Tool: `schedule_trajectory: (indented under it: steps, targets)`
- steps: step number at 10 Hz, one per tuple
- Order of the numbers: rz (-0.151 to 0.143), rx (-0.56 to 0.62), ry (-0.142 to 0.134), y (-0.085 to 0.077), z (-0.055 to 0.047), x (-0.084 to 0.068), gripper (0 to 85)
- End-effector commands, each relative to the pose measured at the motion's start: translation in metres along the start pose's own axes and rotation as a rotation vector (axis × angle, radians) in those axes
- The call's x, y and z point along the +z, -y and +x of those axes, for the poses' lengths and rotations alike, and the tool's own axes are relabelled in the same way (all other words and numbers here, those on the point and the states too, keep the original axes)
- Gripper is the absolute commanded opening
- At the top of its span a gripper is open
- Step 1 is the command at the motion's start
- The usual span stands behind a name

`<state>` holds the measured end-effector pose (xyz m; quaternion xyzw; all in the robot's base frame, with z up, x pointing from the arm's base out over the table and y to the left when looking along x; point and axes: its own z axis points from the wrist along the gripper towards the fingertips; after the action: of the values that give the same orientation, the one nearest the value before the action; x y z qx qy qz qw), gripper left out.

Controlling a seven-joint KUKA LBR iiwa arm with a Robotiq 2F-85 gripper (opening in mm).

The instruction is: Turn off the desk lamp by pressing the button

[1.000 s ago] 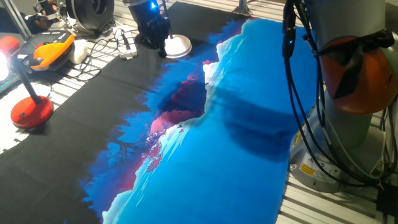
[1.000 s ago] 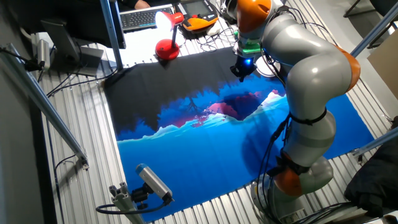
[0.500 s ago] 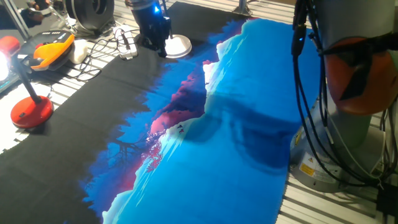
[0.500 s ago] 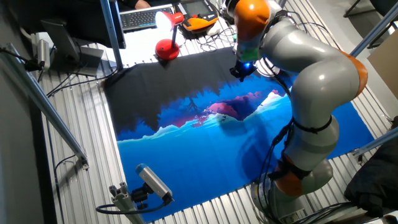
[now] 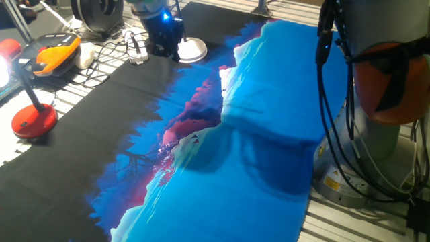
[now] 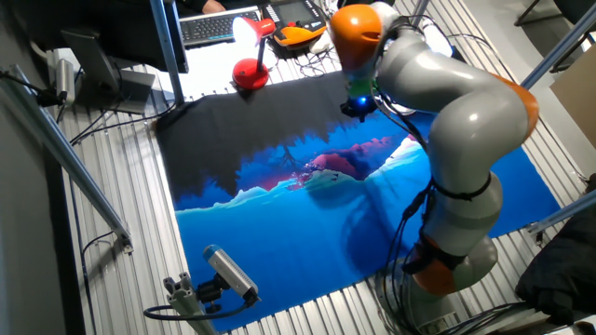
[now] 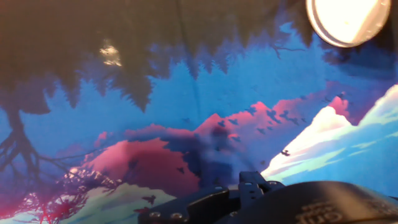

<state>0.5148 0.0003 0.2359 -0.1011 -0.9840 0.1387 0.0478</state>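
The desk lamp's flat round glossy white disc base [image 5: 191, 50] is seen at the far edge of the black-and-blue mountain-print mat [image 5: 255, 148], just beside the black gripper [image 5: 163, 47]; being round, no long axis shows; finger state can't be told; plenty of open mat nearby; no readable writing.

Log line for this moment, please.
phase: approach | gripper: beside white lamp base | button: not visible | fingers: state unclear | red-based lamp: lit, untouched

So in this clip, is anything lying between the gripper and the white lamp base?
No. In one fixed view the gripper sits right beside the white lamp base, with a white power strip and cables also near the gripper.
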Motion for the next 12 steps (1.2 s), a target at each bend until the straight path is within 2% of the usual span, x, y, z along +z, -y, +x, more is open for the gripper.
schedule_trajectory:
  steps: [1, 2, 3, 4, 6, 9, 11, 12]
  targets:
    - [0.002, -0.002, -0.005, 0.000, 0.000, 0.000, 0.0]
    - [-0.051, -0.005, -0.012, 0.000, 0.000, 0.000, 0.0]
    - [-0.054, -0.011, -0.016, 0.000, 0.000, 0.000, 0.0]
    - [-0.010, -0.021, 0.009, 0.000, 0.000, 0.000, 0.0]
    - [0.103, -0.087, 0.044, 0.000, 0.000, 0.000, 0.0]
    - [0.149, -0.131, 0.062, 0.000, 0.000, 0.000, 0.0]
    - [0.153, -0.165, 0.072, 0.014, -0.016, 0.013, 0.0]
    - [0.154, -0.187, 0.081, 0.025, -0.027, 0.024, 0.0]
